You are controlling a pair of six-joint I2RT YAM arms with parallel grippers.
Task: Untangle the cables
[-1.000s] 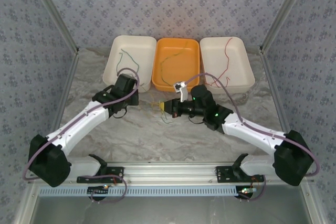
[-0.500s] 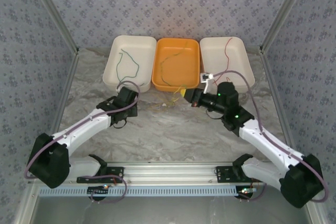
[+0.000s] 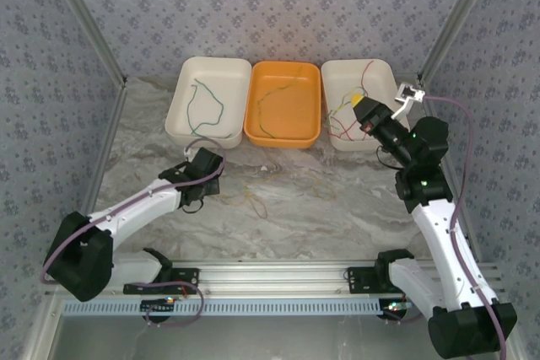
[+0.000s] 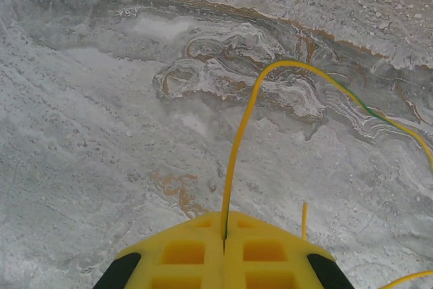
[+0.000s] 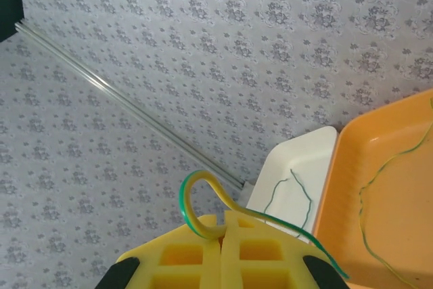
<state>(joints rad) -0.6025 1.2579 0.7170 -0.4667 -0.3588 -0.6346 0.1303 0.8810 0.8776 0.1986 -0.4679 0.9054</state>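
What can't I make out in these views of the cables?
- Left wrist view: the yellow cable, pinched in the shut left gripper, is cut off by the right edge.
- Top view: the faint strands on the table are too thin to trace.
- Top view: the right arm covers part of the red cable in the right tray.
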